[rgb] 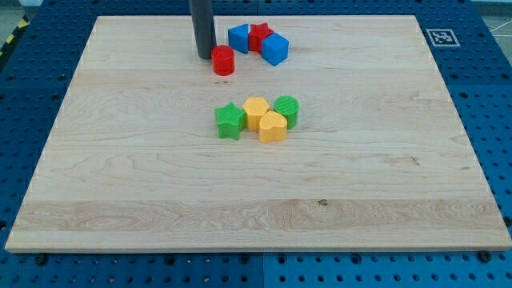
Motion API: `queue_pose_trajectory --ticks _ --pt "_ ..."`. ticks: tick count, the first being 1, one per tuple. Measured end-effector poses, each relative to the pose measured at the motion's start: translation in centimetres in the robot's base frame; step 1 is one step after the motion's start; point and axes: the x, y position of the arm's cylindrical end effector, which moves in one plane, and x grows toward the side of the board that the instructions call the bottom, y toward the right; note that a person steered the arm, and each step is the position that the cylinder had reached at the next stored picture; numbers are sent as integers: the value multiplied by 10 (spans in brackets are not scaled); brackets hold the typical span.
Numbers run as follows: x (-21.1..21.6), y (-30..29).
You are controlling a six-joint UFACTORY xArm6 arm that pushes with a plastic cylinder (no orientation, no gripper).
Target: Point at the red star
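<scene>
The red star (259, 35) lies near the view's top, wedged between a blue block (238, 38) on its left and a blue cube (274, 49) on its lower right. A red cylinder (223, 61) stands just below and left of them. My tip (205, 55) rests on the board right beside the red cylinder's left side, about two block widths left of the red star. The dark rod rises straight up out of the view's top.
A cluster sits at the board's middle: a green star (230, 121), a yellow hexagon (256, 111), a yellow heart (273, 127) and a green cylinder (286, 110). The wooden board (256, 216) lies on a blue pegboard table with a marker tag (439, 36) at the top right.
</scene>
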Motion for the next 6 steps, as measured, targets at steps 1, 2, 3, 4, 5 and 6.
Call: queue_pose_trajectory --ticks 1,2,3,4,5,6 --pt "-2 -1" --pt "-47 -16" --pt "-55 -15" --pt "-77 31" --pt "-80 42" --pt "-87 77"
